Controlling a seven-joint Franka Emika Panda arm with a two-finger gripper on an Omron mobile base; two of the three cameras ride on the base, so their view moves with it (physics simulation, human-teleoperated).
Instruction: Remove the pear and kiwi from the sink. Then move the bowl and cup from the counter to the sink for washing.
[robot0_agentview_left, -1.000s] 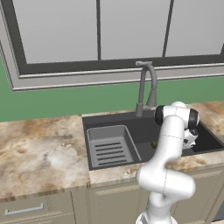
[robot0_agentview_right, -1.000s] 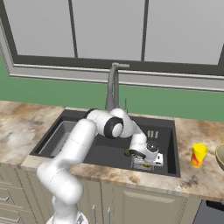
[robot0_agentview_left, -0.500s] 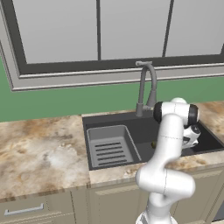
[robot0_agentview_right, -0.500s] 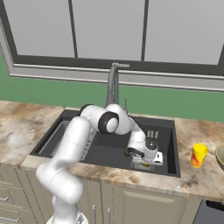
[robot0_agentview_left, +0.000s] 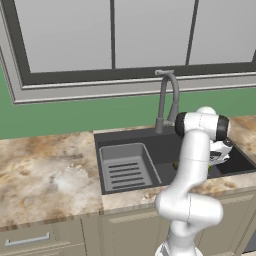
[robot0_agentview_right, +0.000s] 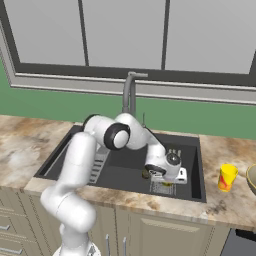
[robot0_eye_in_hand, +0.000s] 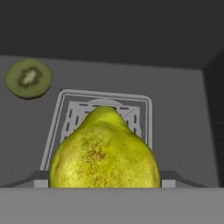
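Note:
The pear (robot0_eye_in_hand: 105, 153), bright yellow-green, bulks large at the bottom of the hand view, over the drain grate of the sink (robot0_agentview_right: 196, 150). My gripper (robot0_eye_in_hand: 105, 177) is shut on it, a fingertip (robot0_eye_in_hand: 40, 177) pressed to each side. In the right base view the gripper (robot0_agentview_right: 168, 178) reaches down into the sink's right half, a sliver of pear (robot0_agentview_right: 167, 184) under it. The kiwi (robot0_eye_in_hand: 29, 78) lies cut face up on the sink floor, apart from the pear. On the counter (robot0_agentview_right: 225, 205) to the right stand the yellow cup (robot0_agentview_right: 227, 177) and the bowl (robot0_agentview_right: 252, 179), cut by the frame edge.
The tall grey faucet (robot0_agentview_right: 131, 95) rises behind the sink, close to my arm. A ribbed light-grey tray (robot0_agentview_left: 125, 167) fills the sink's left half. The sink walls hem the hand in on the right and front. Marbled counter (robot0_agentview_left: 45, 170) stretches to the left.
The hand has risen a little inside the sink. The jaws keep the same width around the pear.

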